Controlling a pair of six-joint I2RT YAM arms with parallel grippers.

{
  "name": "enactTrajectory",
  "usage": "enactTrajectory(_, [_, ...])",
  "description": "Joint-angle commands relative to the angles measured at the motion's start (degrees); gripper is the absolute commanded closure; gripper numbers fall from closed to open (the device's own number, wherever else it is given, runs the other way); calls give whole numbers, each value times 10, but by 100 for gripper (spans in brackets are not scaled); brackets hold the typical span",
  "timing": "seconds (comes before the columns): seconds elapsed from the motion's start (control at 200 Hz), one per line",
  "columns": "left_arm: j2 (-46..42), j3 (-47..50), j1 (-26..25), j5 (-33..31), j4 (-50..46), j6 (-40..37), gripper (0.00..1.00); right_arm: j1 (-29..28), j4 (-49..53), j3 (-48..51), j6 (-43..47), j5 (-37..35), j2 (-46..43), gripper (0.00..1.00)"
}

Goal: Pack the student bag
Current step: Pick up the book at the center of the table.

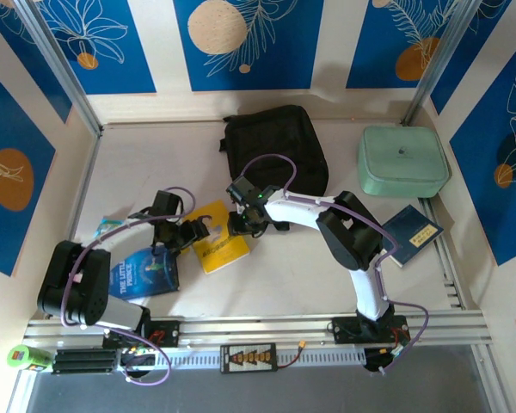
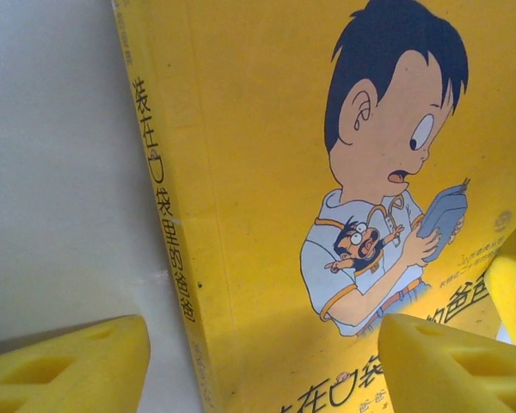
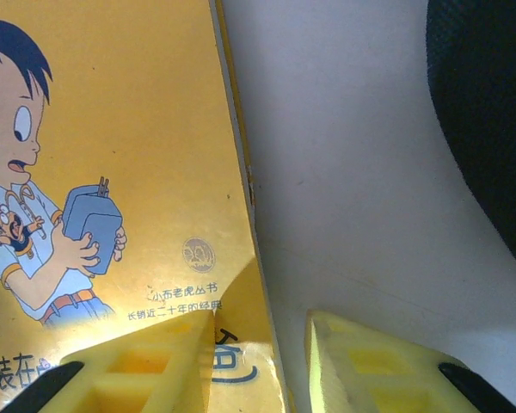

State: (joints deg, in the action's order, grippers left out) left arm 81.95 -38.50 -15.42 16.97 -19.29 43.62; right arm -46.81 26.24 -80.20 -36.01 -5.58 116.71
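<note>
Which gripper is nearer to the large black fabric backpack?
Right. The right gripper is at the edge of the yellow book facing the backpack; the left gripper is at its opposite edge.

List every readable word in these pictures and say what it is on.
"装在口袋里的爸爸": yellow book, spine.
"小布老虎丛书": yellow book cover, under the round seal.
"长销近二十年的经典": the line below that; small, less certain.
"THE LITTLE PRINCE": blue book.
Dark booklet: gold print too small to read.
</note>
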Motion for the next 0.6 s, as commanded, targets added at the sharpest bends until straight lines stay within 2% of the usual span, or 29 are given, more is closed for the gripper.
enactTrajectory(0.0, [17,2,4,40,17,-35,35,1,21,13,7,7,21,67])
enactTrajectory(0.185, [10,3,4,72,46,-37,43,2,20,12,2,33,26,74])
enactTrajectory(0.295, [0,4,4,82,53,-35,45,5,20,14,-4,36,29,76])
enactTrajectory(0.545, [-60,22,4,155,108,-22,49,14,22,15,-30,49,35,79])
enactTrajectory(0.595, [-73,26,4,165,101,-39,50,14,22,17,-33,47,35,80])
